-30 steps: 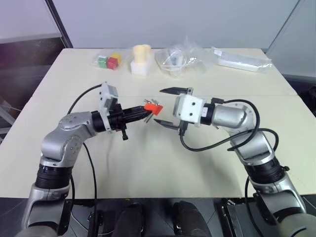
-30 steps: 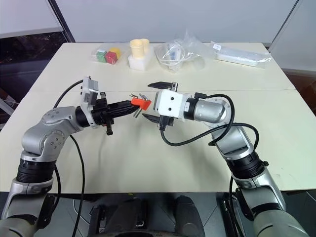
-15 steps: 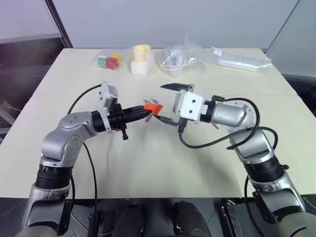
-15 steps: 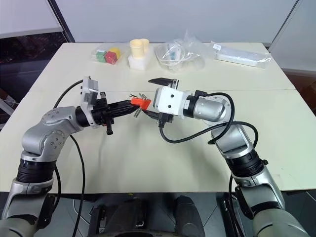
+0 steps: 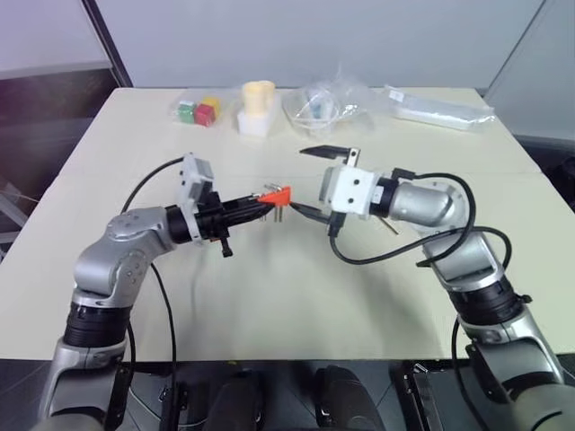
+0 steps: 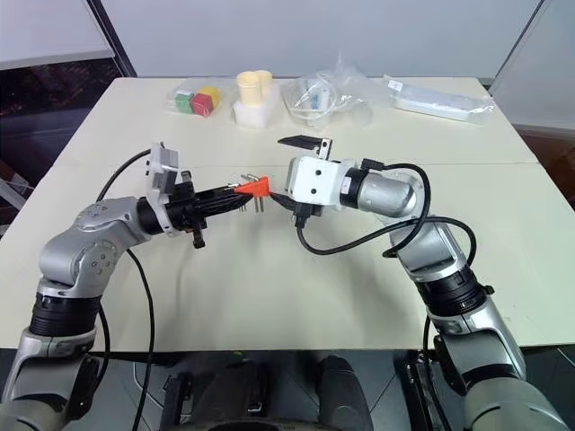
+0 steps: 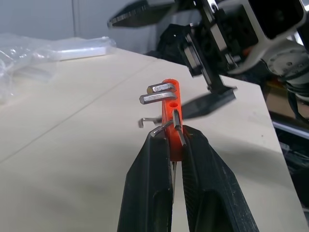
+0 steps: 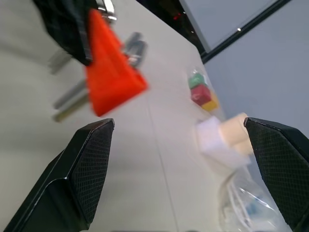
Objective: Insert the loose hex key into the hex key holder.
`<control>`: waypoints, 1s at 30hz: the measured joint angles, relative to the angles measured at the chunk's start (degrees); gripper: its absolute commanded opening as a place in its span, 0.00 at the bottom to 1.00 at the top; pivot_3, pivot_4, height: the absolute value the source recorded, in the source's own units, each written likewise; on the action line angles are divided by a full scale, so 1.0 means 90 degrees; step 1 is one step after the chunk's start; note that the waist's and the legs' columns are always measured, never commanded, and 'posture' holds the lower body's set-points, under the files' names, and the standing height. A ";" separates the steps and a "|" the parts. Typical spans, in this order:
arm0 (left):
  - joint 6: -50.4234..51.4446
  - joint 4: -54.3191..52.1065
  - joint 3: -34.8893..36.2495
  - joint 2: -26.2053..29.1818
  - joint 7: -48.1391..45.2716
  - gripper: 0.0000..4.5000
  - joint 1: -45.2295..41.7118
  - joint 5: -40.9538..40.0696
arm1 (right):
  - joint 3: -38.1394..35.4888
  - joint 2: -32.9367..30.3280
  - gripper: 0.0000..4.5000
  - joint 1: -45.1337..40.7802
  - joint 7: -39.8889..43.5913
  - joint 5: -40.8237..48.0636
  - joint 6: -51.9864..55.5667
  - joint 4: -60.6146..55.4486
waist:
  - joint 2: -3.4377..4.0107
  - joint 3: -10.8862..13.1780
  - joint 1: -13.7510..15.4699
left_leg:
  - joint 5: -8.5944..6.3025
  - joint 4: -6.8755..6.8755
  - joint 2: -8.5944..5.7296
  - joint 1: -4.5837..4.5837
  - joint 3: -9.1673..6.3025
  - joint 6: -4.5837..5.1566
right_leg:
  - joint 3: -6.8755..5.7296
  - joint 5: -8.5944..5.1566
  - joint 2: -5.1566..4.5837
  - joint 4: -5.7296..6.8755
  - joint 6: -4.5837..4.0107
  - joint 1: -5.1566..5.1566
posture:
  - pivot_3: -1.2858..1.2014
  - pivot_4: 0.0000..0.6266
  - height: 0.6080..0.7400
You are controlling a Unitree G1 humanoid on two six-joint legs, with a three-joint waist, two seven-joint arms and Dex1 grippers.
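Note:
The hex key holder (image 5: 280, 195) is a small red-orange block with a few thin metal keys sticking out of two sides. My left gripper (image 5: 266, 202) is shut on it and holds it level above the middle of the table. In the left wrist view both black fingers pinch the holder (image 7: 171, 111) at its lower end. My right gripper (image 5: 310, 180) stands open just to the right of the holder, one finger above its level and one below, touching nothing. The right wrist view has the holder (image 8: 110, 72) close ahead of the spread fingers. The loose hex key shows in part below my right gripper's wrist in the left eye view.
Along the table's far edge lie a bag with red and green cubes (image 5: 198, 111), a yellow cup on a white block (image 5: 257, 108), crumpled clear bags (image 5: 328, 103) and a flat plastic packet (image 5: 440, 108). A seam (image 5: 467, 175) runs across the pale tabletop.
My right gripper has turned a little at the wrist, and its lower finger has come up closer to the holder. The left gripper has kept still, but the holder has turned in its fingers.

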 measured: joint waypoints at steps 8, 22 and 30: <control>0.0000 0.0000 0.0000 0.0004 -0.0014 0.00 -0.0001 0.0000 | -0.0013 -0.0052 0.99 0.0007 -0.0004 -0.0014 -0.0010 0.0000 | 0.0000 0.0000 0.0003 | 0.0000 -0.0001 0.0000 0.0000 0.0000 0.0000 | 0.0000 0.0000 0.0000 -0.0001 0.0000 0.0000 | 0.52 0.24 1.00; -0.0007 0.0002 0.0017 0.0015 0.0057 0.00 -0.0040 0.0000 | -0.0644 -0.0553 0.99 0.0409 -0.0254 -0.0076 0.2658 0.0239 | 0.0000 0.0000 0.0007 | 0.0000 -0.0002 0.0001 -0.0002 0.0000 0.0001 | 0.0002 0.0000 -0.0003 -0.0004 -0.0001 -0.0001 | 0.52 0.24 1.00; -0.0043 0.0014 -0.0001 -0.0041 0.0078 0.00 -0.0040 0.0007 | -0.0704 -0.0627 0.99 0.0292 -0.0169 0.0395 0.4891 0.0554 | 0.0000 0.0000 0.0008 | -0.0001 -0.0002 0.0000 -0.0004 0.0000 0.0002 | 0.0003 0.0000 -0.0006 -0.0005 -0.0001 -0.0001 | 0.52 0.24 1.00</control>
